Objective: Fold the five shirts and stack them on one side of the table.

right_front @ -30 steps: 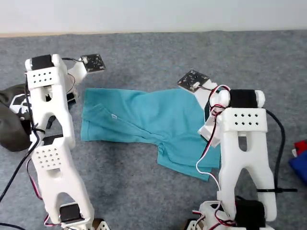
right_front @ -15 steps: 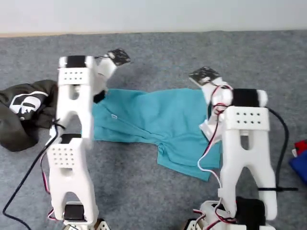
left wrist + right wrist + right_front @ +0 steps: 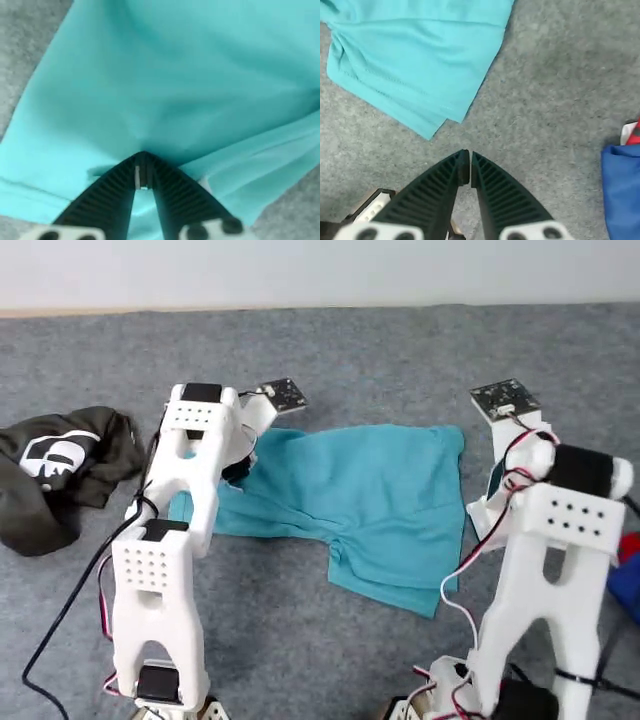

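A grey, carpet-like tabletop (image 3: 330,350) runs back to a pale wall, with two white arms standing side by side at its near edge. One teal shirt (image 3: 360,500) lies in the middle of the tabletop between them, spread mostly flat, with a rumpled fold pointing toward the near edge. The left arm (image 3: 175,540) leans in over the shirt's left edge. Its wrist view shows the left gripper (image 3: 142,172) with black ribbed jaws pressed together on a pinch of the teal cloth, creases fanning out from the tips. The right arm (image 3: 550,540) stands just off the shirt's right edge. Its right gripper (image 3: 466,167) has its jaws closed tip to tip with nothing between them, above bare grey surface and near one hemmed corner of the shirt, not touching it. One dark shirt (image 3: 55,475) with a white print lies crumpled at the left end of the tabletop, well apart from the teal one. At the far right edge sit one piece of blue fabric (image 3: 620,190) and, just beside it, one scrap of red fabric (image 3: 628,545). Whether either is a shirt cannot be told. That makes two shirts plainly visible, neither folded nor stacked.
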Robot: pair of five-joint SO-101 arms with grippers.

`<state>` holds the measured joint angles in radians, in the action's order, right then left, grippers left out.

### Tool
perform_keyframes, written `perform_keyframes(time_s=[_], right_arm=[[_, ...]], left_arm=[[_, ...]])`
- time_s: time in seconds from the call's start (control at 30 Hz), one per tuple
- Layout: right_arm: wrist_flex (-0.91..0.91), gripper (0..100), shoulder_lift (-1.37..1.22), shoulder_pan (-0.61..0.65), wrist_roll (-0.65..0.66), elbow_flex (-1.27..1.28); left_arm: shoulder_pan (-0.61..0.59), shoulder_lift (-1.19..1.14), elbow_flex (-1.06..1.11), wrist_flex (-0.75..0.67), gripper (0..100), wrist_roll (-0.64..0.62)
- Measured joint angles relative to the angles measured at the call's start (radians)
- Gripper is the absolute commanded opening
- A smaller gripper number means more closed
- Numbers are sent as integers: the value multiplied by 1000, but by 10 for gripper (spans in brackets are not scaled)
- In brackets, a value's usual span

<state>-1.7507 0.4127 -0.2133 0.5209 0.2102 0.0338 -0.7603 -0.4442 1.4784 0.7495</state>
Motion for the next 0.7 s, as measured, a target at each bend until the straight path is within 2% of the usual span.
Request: perform_keyframes(time_s=[0.27, 0.53, 0.7], right_arm=[[0, 9, 64, 0, 0, 0], [0, 9, 173, 0, 0, 0], [0, 9, 216, 0, 0, 0]], left_arm=[[12, 0, 2, -57, 3, -91], [-9, 0, -3, 198, 3, -75], [-95, 5, -17, 244, 3, -72]])
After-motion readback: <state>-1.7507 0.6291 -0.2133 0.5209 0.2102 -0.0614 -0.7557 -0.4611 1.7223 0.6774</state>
